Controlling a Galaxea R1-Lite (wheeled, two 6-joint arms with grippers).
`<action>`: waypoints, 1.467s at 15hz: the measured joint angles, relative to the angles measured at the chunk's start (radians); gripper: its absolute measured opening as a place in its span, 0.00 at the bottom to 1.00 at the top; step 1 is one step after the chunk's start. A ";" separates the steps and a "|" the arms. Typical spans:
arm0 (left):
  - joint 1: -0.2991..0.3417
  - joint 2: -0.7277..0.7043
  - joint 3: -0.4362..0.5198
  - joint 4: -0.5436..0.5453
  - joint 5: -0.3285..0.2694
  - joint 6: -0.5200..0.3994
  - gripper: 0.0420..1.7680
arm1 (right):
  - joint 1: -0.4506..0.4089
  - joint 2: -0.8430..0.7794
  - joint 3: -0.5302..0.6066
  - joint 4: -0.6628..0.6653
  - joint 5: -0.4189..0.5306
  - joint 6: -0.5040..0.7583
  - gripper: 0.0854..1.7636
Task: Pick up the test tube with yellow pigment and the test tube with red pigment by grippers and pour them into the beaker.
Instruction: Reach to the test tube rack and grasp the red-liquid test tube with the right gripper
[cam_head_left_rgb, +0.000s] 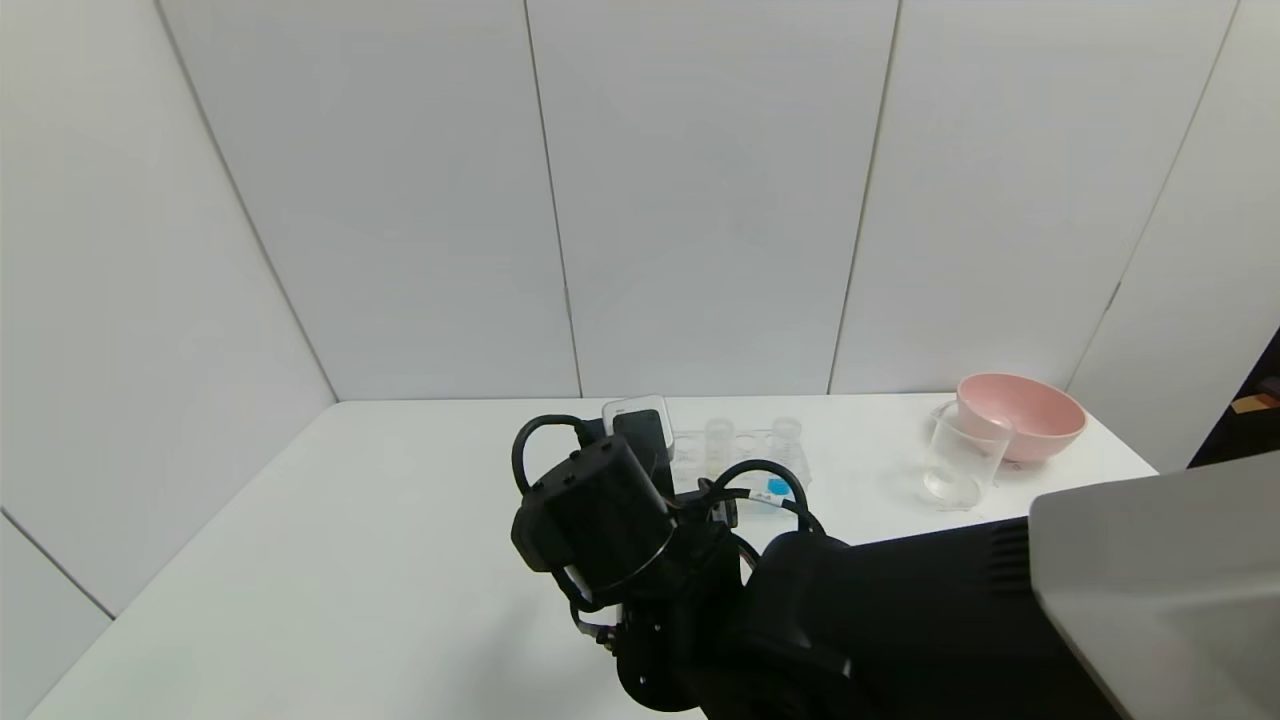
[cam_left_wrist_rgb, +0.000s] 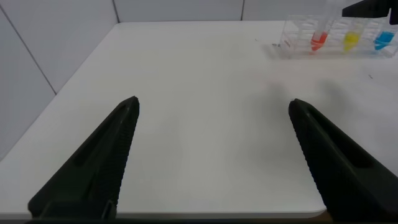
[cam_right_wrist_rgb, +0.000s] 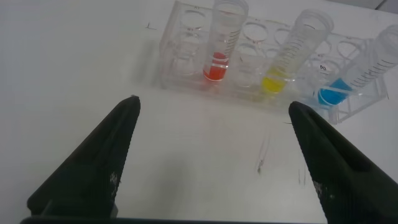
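The red pigment tube (cam_right_wrist_rgb: 217, 56) and the yellow pigment tube (cam_right_wrist_rgb: 292, 56) stand upright in a clear rack (cam_right_wrist_rgb: 186, 68), with a blue-liquid tube (cam_right_wrist_rgb: 360, 68) beside the yellow one. My right gripper (cam_right_wrist_rgb: 213, 102) is open and empty, well above the table just short of the rack, roughly in line with the gap between the red and yellow tubes. In the head view the right arm (cam_head_left_rgb: 610, 510) hides its fingers. My left gripper (cam_left_wrist_rgb: 214, 102) is open and empty over bare table, far from the rack (cam_left_wrist_rgb: 298, 37). The beaker (cam_head_left_rgb: 962, 462) stands empty at the right.
A pink bowl (cam_head_left_rgb: 1020, 415) sits just behind the beaker near the table's right back corner. The rack (cam_head_left_rgb: 745, 450) is near the back wall at mid-table. The white table (cam_head_left_rgb: 350, 540) has bare surface on the left, and its front edge shows under the left gripper.
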 joint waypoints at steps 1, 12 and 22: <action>0.000 0.000 0.000 0.000 0.000 0.000 0.97 | 0.000 0.015 -0.034 0.044 -0.001 0.027 0.97; 0.000 0.000 0.000 0.000 0.000 0.000 0.97 | -0.065 0.200 -0.387 0.247 0.000 0.126 0.97; 0.000 0.000 0.000 0.000 0.000 0.000 0.97 | -0.132 0.281 -0.458 0.193 0.051 0.090 0.97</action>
